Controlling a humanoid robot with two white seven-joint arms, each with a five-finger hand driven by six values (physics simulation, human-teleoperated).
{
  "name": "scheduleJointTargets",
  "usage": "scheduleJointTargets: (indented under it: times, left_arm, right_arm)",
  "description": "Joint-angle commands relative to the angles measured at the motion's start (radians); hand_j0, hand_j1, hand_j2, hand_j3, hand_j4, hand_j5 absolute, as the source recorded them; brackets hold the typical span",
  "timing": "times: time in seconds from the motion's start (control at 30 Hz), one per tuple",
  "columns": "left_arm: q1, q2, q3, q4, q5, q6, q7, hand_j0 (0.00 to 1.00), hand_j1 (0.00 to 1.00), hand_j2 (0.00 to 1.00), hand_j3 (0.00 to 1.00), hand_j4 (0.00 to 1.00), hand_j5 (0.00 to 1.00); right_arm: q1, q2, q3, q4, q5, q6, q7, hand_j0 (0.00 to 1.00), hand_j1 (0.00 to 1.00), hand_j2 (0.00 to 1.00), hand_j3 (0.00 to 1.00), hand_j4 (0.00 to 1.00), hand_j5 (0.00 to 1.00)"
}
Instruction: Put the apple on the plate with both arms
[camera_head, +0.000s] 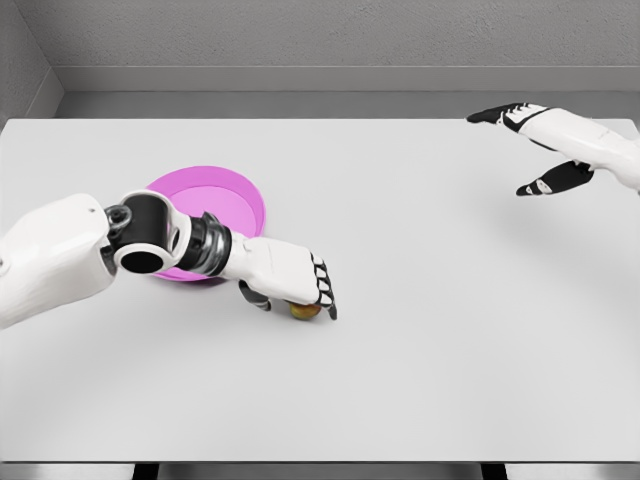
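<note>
My left hand (288, 277) curls over the apple (305, 310) beside the plate (225, 200); my right hand (545, 150) spreads open, holding nothing.

Large white table (430, 370) is occupying most of the view, its surface lying flat and matte under even light. Grey wall (330, 35) is running behind the table's far edge, with a grey floor strip (300, 104) showing between them. Dark table supports (146, 470) are showing beneath the near edge.
</note>
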Motion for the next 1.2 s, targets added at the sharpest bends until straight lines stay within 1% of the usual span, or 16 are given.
scheduleJointTargets:
  times: [0.0, 0.23, 0.33, 0.4, 0.53, 0.57, 0.67, 0.73, 0.77, 0.87, 0.97, 1.03, 1.13, 1.17]
  left_arm:
    - [0.000, 0.000, -0.003, 0.001, 0.003, 0.000, 0.000, 0.86, 0.86, 0.86, 0.86, 0.86, 0.86]
    - [-0.002, -0.008, -0.003, -0.001, 0.002, -0.001, 0.000, 0.80, 0.80, 0.80, 0.80, 0.80, 0.80]
    - [-0.002, -0.007, -0.002, -0.001, 0.002, 0.000, 0.000, 0.79, 0.79, 0.79, 0.79, 0.79, 0.79]
    - [-0.002, -0.008, -0.003, -0.001, 0.002, -0.004, 0.000, 0.76, 0.76, 0.76, 0.76, 0.76, 0.76]
    - [-0.002, -0.008, -0.003, -0.001, 0.002, -0.006, 0.000, 0.73, 0.73, 0.73, 0.73, 0.73, 0.73]
    - [-0.002, -0.008, -0.003, -0.001, 0.002, -0.009, 0.000, 0.70, 0.70, 0.70, 0.70, 0.70, 0.70]
    - [-0.002, -0.008, -0.003, -0.001, 0.002, -0.009, 0.000, 0.66, 0.66, 0.66, 0.66, 0.66, 0.66]
    - [-0.002, -0.008, -0.003, -0.001, 0.002, -0.010, 0.000, 0.60, 0.60, 0.60, 0.60, 0.60, 0.60]
    - [-0.002, -0.007, -0.003, -0.001, 0.002, -0.012, 0.000, 0.60, 0.60, 0.60, 0.60, 0.60, 0.60]
    - [-0.002, -0.006, -0.003, -0.001, 0.002, -0.013, 0.000, 0.51, 0.51, 0.51, 0.51, 0.51, 0.51]
    - [-0.002, -0.006, -0.003, -0.002, 0.002, -0.015, 0.000, 0.48, 0.48, 0.48, 0.48, 0.48, 0.48]
    - [-0.002, -0.006, -0.003, -0.002, 0.002, -0.015, 0.000, 0.47, 0.47, 0.47, 0.47, 0.47, 0.47]
    - [-0.003, -0.005, -0.003, -0.004, 0.002, -0.044, 0.000, 0.41, 0.41, 0.41, 0.41, 0.41, 0.41]
    - [-0.002, -0.005, -0.003, -0.004, 0.002, -0.049, 0.000, 0.41, 0.41, 0.41, 0.41, 0.41, 0.41]
  right_arm:
    - [0.000, -0.001, 0.000, 0.000, -0.007, 0.003, 0.000, 1.00, 1.00, 1.00, 1.00, 1.00, 1.00]
    - [0.000, -0.005, 0.000, 0.000, -0.007, 0.003, 0.000, 1.00, 1.00, 1.00, 1.00, 1.00, 1.00]
    - [-0.003, -0.012, 0.000, 0.000, -0.009, 0.003, 0.000, 1.00, 1.00, 1.00, 1.00, 1.00, 1.00]
    - [-0.003, -0.013, 0.000, 0.000, -0.009, 0.003, 0.000, 1.00, 1.00, 1.00, 1.00, 1.00, 1.00]
    - [-0.003, -0.013, 0.000, 0.000, -0.009, 0.003, 0.000, 1.00, 1.00, 1.00, 1.00, 1.00, 1.00]
    - [-0.003, -0.015, 0.000, 0.000, -0.007, 0.003, 0.000, 1.00, 1.00, 1.00, 1.00, 1.00, 1.00]
    - [-0.003, -0.015, 0.000, 0.000, -0.007, 0.003, 0.000, 1.00, 1.00, 1.00, 1.00, 1.00, 1.00]
    - [-0.003, -0.015, 0.000, 0.000, -0.009, 0.003, 0.000, 1.00, 1.00, 1.00, 1.00, 1.00, 1.00]
    - [-0.003, -0.015, 0.000, 0.000, -0.007, 0.003, 0.000, 1.00, 1.00, 1.00, 1.00, 1.00, 1.00]
    - [-0.003, -0.015, 0.000, 0.000, -0.007, 0.003, 0.000, 1.00, 1.00, 1.00, 1.00, 1.00, 1.00]
    - [-0.003, -0.015, 0.000, 0.000, -0.009, 0.003, 0.000, 1.00, 1.00, 1.00, 1.00, 1.00, 1.00]
    - [-0.005, -0.015, 0.000, 0.000, -0.009, 0.003, 0.000, 1.00, 1.00, 1.00, 1.00, 1.00, 1.00]
    - [-0.003, -0.015, 0.000, 0.000, -0.009, 0.003, 0.000, 1.00, 1.00, 1.00, 1.00, 1.00, 1.00]
    - [-0.005, -0.015, 0.000, 0.000, -0.009, 0.003, 0.000, 1.00, 1.00, 1.00, 1.00, 1.00, 1.00]
